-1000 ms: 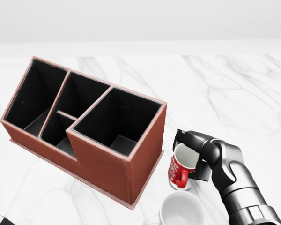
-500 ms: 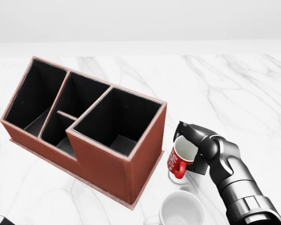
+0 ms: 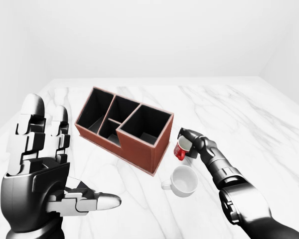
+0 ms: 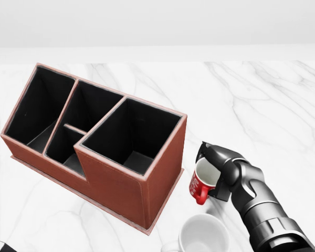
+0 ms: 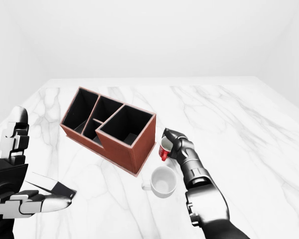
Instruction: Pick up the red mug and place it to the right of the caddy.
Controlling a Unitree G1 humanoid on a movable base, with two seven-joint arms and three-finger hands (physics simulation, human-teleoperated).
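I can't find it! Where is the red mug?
In the head view, the red mug sits lower right, held by the right hand, beside the caddy and above the white mug.

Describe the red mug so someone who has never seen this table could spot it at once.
Find the big brown caddy with black compartments on the white marble table. Just beyond its right end in the head view, the red mug sits tilted in the right hand, whose fingers close round it. The white mug below it is plain and ungripped.
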